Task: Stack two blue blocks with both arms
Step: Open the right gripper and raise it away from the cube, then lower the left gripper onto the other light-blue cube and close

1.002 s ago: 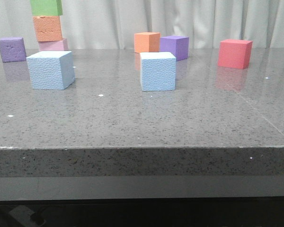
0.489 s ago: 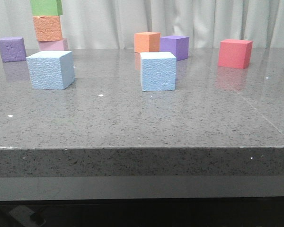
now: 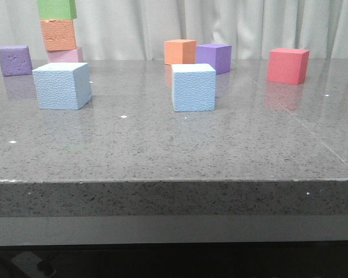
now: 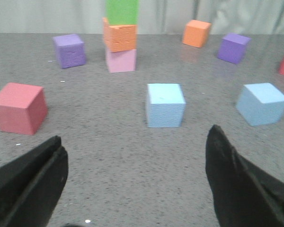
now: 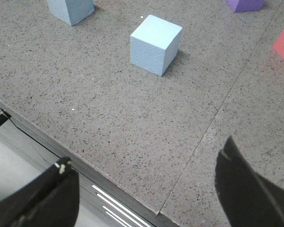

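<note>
Two pale blue blocks stand apart on the grey stone table. In the front view one blue block [image 3: 62, 86] is at the left and the other blue block [image 3: 193, 87] is near the middle. No gripper shows in that view. In the left wrist view my left gripper [image 4: 135, 135] is open and empty, with the left blue block [image 4: 165, 105] ahead of it and the middle one [image 4: 261, 103] further to the side. In the right wrist view my right gripper [image 5: 146, 151] is open and empty over the table's front edge, with the middle blue block [image 5: 155, 44] ahead and the other [image 5: 71, 9] beyond.
A green, orange and pink stack [image 3: 59, 32] stands at the back left beside a purple cube [image 3: 14, 60]. An orange cube [image 3: 180, 51], a purple cube [image 3: 214, 57] and a red cube [image 3: 287, 65] stand at the back. Another red cube [image 4: 19, 108] shows in the left wrist view.
</note>
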`<control>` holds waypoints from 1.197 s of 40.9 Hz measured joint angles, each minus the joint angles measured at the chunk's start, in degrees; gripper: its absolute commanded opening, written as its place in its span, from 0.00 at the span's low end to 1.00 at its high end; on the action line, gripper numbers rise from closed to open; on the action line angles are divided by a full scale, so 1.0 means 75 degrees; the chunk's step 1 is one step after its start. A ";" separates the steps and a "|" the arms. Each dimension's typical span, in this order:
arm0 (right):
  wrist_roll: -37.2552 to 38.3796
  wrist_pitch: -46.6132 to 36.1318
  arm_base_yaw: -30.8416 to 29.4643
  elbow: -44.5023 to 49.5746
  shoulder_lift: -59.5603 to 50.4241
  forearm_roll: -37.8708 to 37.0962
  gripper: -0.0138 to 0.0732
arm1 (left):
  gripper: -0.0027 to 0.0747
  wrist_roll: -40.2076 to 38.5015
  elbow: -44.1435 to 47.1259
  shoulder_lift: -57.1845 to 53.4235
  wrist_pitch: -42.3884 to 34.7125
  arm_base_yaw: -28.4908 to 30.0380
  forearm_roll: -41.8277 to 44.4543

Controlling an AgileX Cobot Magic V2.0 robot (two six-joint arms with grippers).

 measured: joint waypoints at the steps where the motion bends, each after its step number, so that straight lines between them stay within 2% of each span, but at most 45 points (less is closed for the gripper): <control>1: 0.0000 0.0000 0.0000 0.0000 0.0000 0.0000 0.84 | 0.79 0.0000 0.0000 0.0014 0.0000 -0.0105 -0.0016; 9: 0.0000 0.0000 0.0000 0.0000 0.0000 0.0000 0.84 | 0.79 0.0014 -0.0019 0.0384 -0.0237 -0.0474 0.0017; 16: 0.0000 0.0000 0.0000 0.0000 0.0000 0.0000 0.84 | 0.79 0.0025 -0.0587 0.1400 -0.0234 -0.0887 0.0485; 23: 0.0000 0.0000 0.0000 0.0000 0.0000 0.0000 0.84 | 0.79 0.0044 -0.1336 0.2632 -0.0234 -0.1435 0.1199; 35: 0.0000 0.0000 0.0000 0.0000 0.0000 0.0000 0.84 | 0.79 0.0008 -0.2938 0.5539 0.0049 -0.1466 0.1490; 38: 0.0000 0.0000 0.0000 0.0000 0.0000 0.0000 0.84 | 0.79 -0.0248 -0.3487 0.6318 0.0269 -0.1466 0.1554; 44: 0.0000 0.0000 0.0000 0.0000 0.0000 0.0000 0.84 | 0.79 -0.1442 -0.4952 0.8024 0.1190 -0.1466 0.2183; 49: 0.0000 0.0000 0.0000 0.0000 0.0000 0.0000 0.84 | 0.80 -0.1870 -0.5945 0.9193 0.1573 -0.1466 0.2205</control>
